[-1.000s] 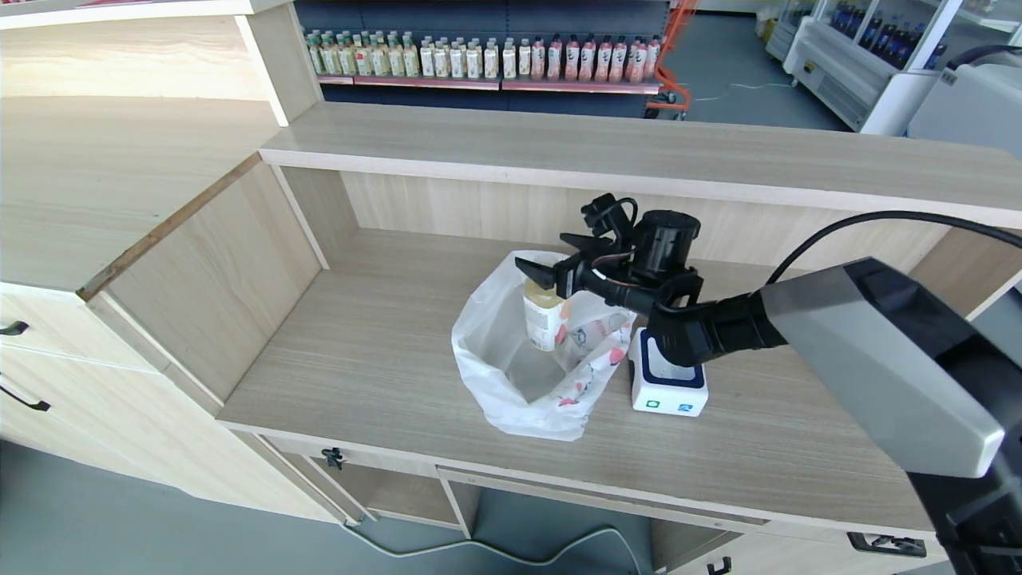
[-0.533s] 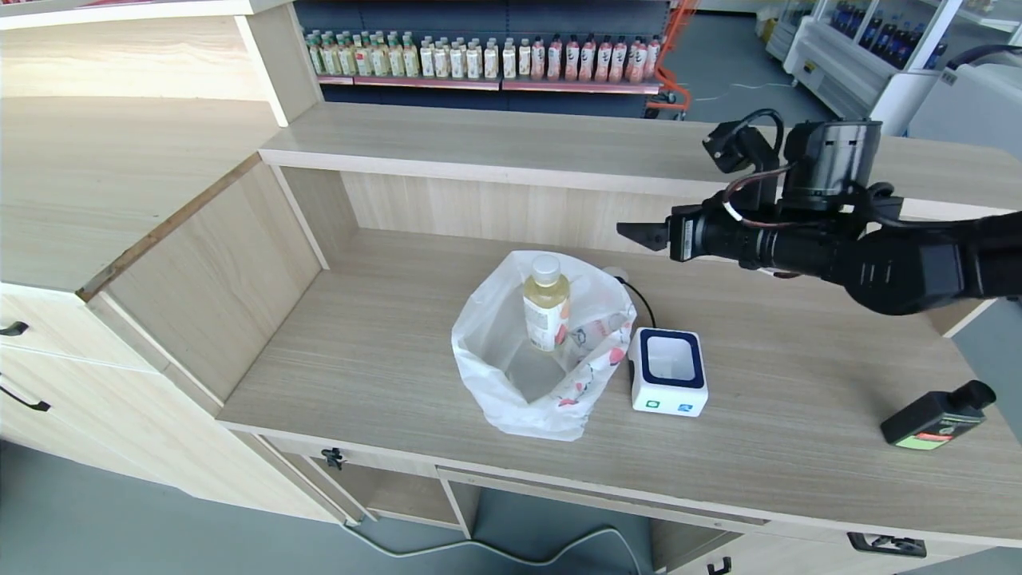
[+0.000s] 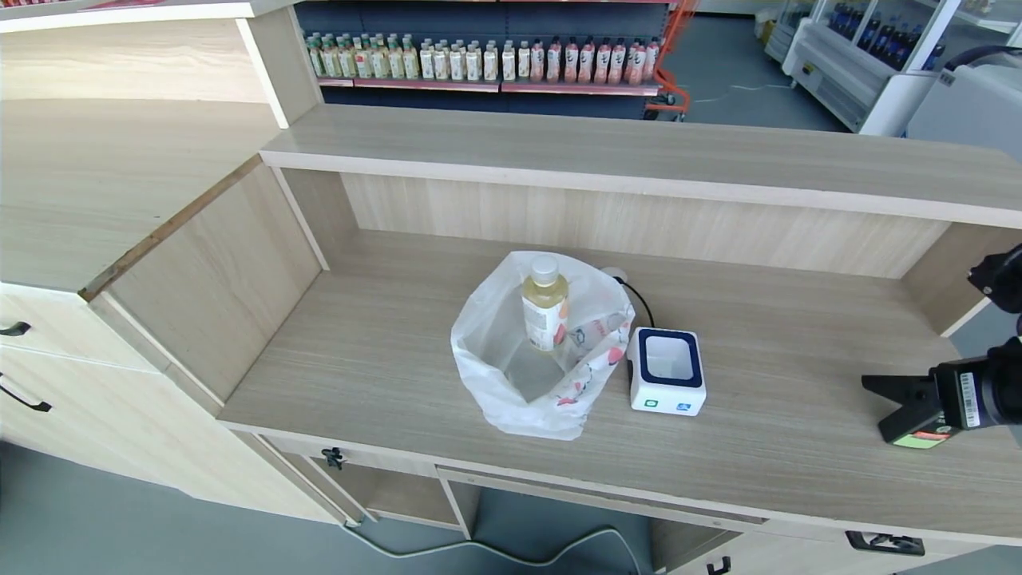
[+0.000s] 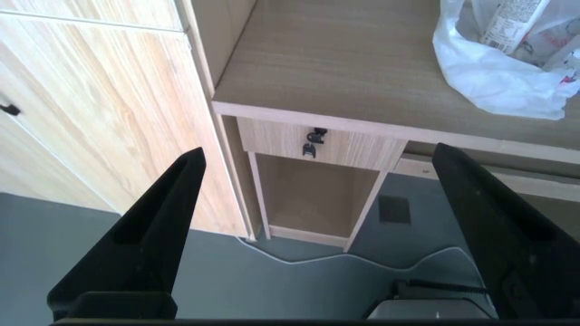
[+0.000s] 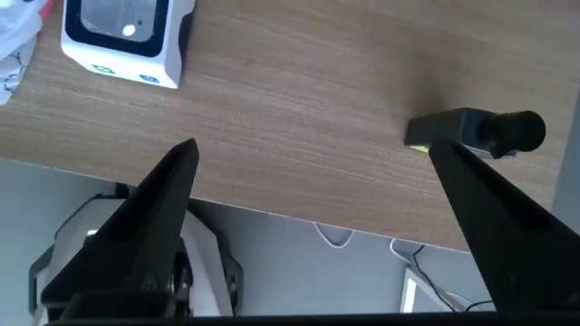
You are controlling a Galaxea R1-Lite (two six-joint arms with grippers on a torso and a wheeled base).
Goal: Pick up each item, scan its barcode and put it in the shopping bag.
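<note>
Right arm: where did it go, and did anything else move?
The right gripper left the yellow bottle in the bag, lifted away, then swung right and down. It is now open, above the dark bottle on the counter. The yellow bottle, bag and scanner stayed put.

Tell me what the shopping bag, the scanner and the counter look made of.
Shopping bag: thin white plastic film, slightly see-through, crumpled and slack.
Scanner: hard moulded plastic, a smooth white shell with a dark blue frame round a glossy window.
Counter: matt wood-grain board, likely laminate; solid wood cannot be ruled out.
</note>
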